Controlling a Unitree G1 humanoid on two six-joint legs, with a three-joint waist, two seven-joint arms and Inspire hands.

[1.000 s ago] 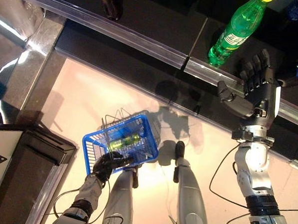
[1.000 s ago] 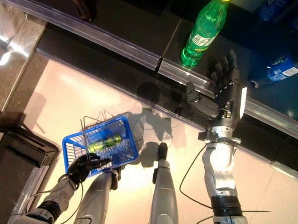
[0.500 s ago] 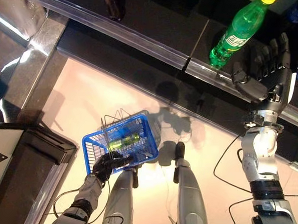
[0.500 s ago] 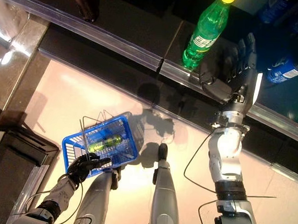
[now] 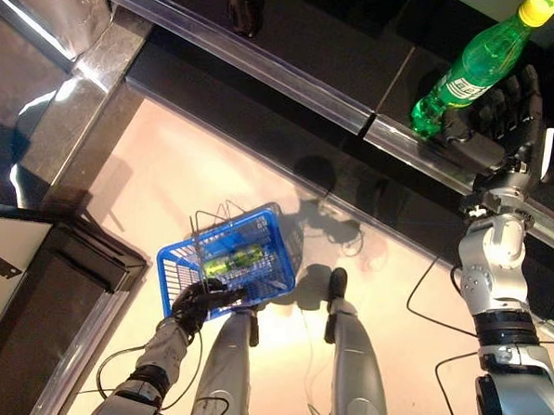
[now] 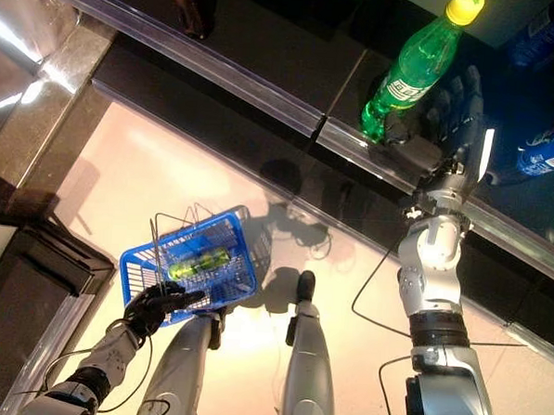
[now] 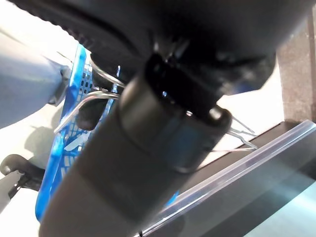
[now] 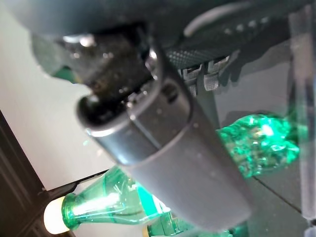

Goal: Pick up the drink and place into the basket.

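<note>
Shelf (image 5: 293,74): dark, glossy, clear plastic lip along its front edge.
Basket (image 5: 269,263): blue mesh, wire handles, a green drink already inside; left hand (image 5: 202,299) curled round the handle.
Drink (image 5: 470,73): green ribbed plastic bottle, yellow cap, near the shelf's front edge.
Right hand (image 6: 443,133): fingers spread behind the bottle, not closed yet.
Tip: wrap mid-body before lifting; smooth plastic may slip.

Green bottle (image 5: 470,73): clear glossy plastic, tinted green, with a matt yellow cap (image 5: 538,10); shelf (image 5: 305,32) beneath it: dark, smooth, reflective, edged by a clear glossy plastic strip (image 5: 265,72); basket (image 5: 232,261): blue plastic mesh with thin bright metal wire handles (image 5: 216,214); floor (image 5: 186,175) around the basket: pale, smooth, faintly shiny; right robot hand (image 5: 500,117) beside the bottle and left robot hand (image 5: 198,301) at the basket: dark, matt.
</note>
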